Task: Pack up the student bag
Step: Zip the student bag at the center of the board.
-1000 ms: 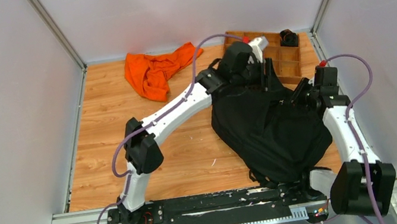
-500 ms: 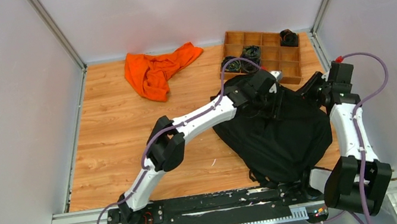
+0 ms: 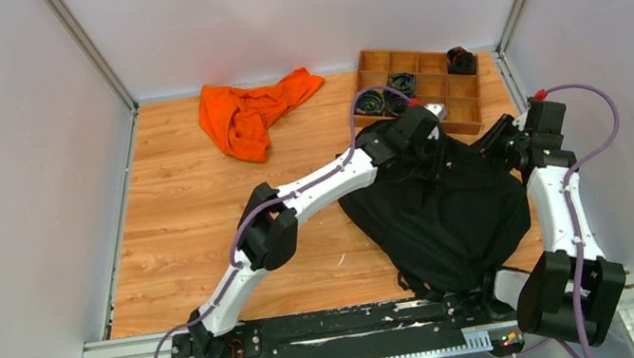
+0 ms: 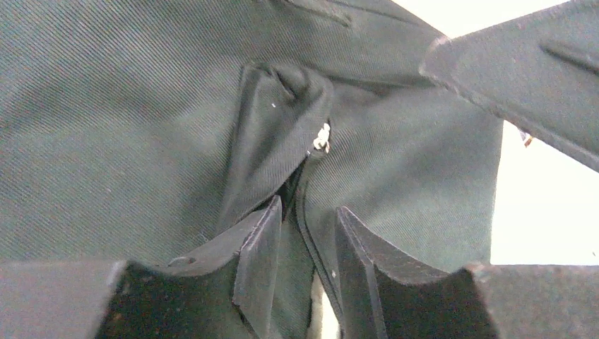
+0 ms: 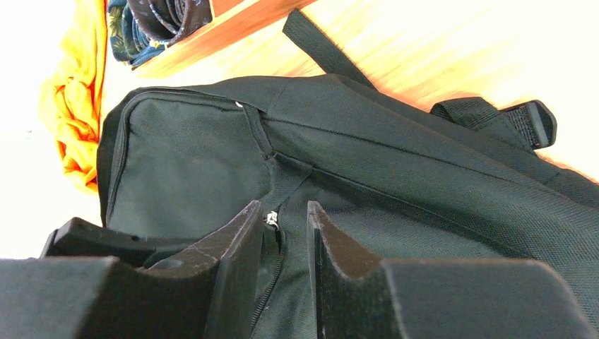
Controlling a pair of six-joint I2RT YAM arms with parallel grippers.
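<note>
The student bag [image 3: 439, 213] lies slumped on the right side of the pale wood-grain surface [image 3: 184, 210], close in front of the arm bases. It is a soft, shapeless mass of black twill weave with stitched seams and flat webbing straps [image 5: 494, 116]. At its far right edge, the right pincer [image 5: 279, 212] is partly open over a zip seam of the fabric, and a small metal zip pull [image 5: 270, 219] sits between its black wedge-shaped fingers. At the bag's far end, the left pincer [image 4: 305, 212] straddles a zip seam with its fingers close together; I cannot tell whether it grips. Beyond stand a wooden compartment tray [image 3: 464, 88] and, to its left, a crumpled orange cloth [image 3: 250, 113].
</note>
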